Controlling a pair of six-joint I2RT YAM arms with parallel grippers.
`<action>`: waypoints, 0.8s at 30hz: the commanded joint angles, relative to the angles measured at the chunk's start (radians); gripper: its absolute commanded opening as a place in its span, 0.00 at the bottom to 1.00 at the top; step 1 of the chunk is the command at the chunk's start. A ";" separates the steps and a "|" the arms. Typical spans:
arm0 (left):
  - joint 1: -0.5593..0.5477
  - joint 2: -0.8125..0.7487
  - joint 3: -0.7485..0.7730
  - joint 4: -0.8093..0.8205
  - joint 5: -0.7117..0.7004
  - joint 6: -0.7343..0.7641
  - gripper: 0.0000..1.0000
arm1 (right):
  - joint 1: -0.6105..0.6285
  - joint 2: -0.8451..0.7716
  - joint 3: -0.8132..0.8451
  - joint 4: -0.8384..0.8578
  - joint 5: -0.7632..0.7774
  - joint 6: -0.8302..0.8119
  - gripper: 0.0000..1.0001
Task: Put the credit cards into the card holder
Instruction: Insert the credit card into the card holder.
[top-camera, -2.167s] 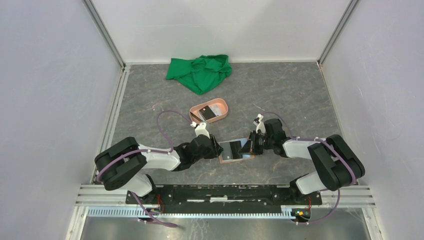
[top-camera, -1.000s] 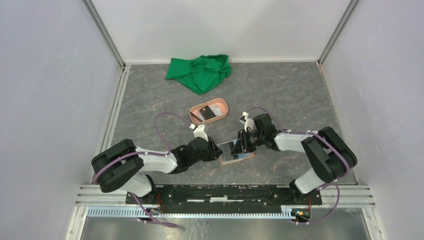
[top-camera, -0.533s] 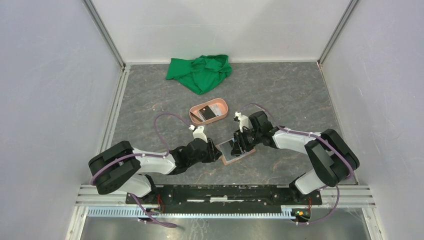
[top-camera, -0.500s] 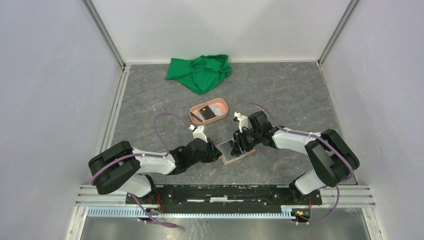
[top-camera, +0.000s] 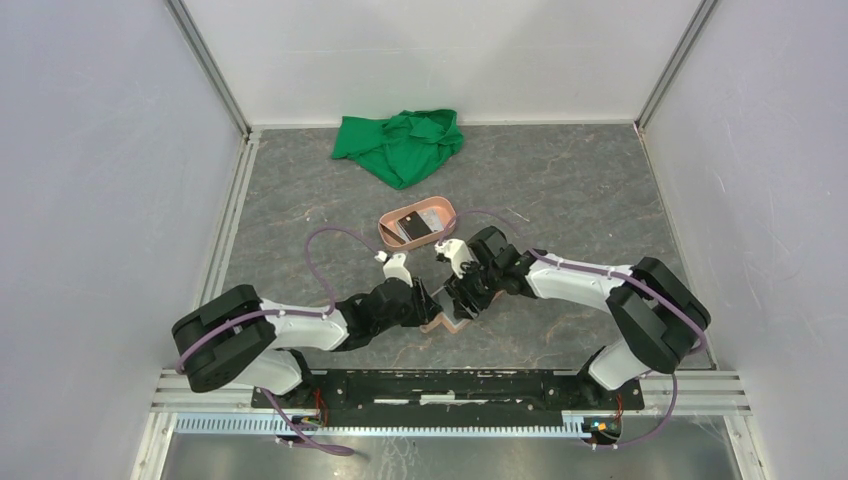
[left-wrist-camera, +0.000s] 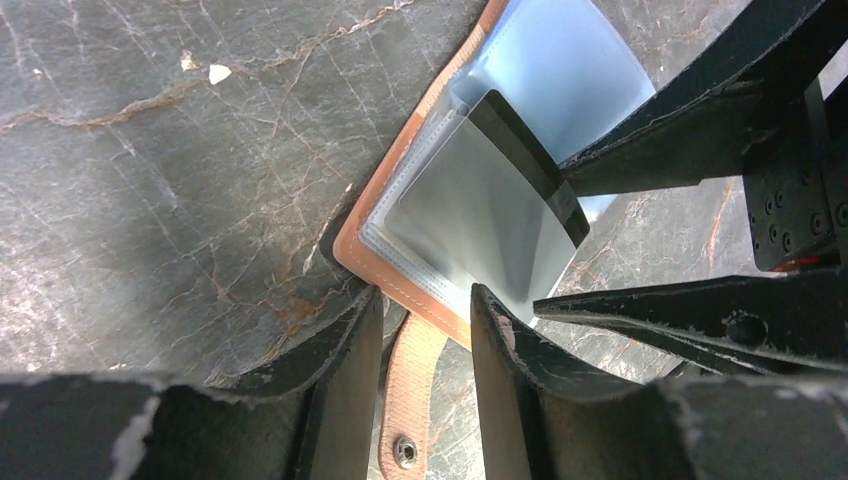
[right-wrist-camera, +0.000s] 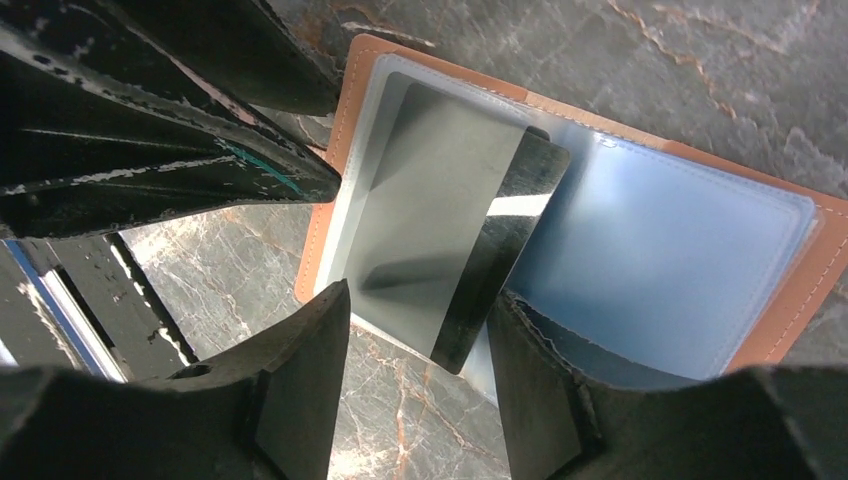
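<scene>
Card holder: tan wallet (left-wrist-camera: 410, 298) lies open on the table just ahead of the arm bases, clear sleeves up. Its closing tab (left-wrist-camera: 408, 395) points at the left wrist.
Card: dark card (right-wrist-camera: 450, 220) sits mostly inside the sleeve on one half of the wallet. Its glossy black end sticks out over the pale blue half.
Left gripper (top-camera: 430, 312): fingers apart, straddling the tab, tips at the wallet's edge.
Right gripper (right-wrist-camera: 420, 300): jaws spread either side of the card's protruding end. Can't tell if they touch it.
Edges/room: the two grippers are nose to nose over the wallet, very tight there. Salmon-pink tray (top-camera: 447, 212) is just beyond them. Bare surface on both sides, walls well apart.
Tray: holds another dark tray card (top-camera: 415, 228).
Surface/room: grey marbled table (top-camera: 590, 190), white panels on three sides, aluminium rail (top-camera: 450, 397) at the near edge, green cloth (top-camera: 400, 145) by the far wall.
Change: the right arm has swung left onto the wallet. The open face seen from above earlier is now mostly covered. Tray and cloth are unmoved.
</scene>
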 joint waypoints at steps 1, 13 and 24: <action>-0.005 -0.035 -0.019 0.016 -0.011 -0.007 0.45 | 0.024 0.030 0.081 -0.074 0.004 -0.155 0.62; -0.004 -0.156 -0.092 0.042 -0.037 -0.043 0.46 | -0.008 0.032 0.230 -0.291 -0.122 -0.521 0.83; -0.004 -0.185 -0.162 0.134 -0.021 -0.111 0.46 | -0.090 0.080 0.263 -0.243 -0.172 -0.620 0.04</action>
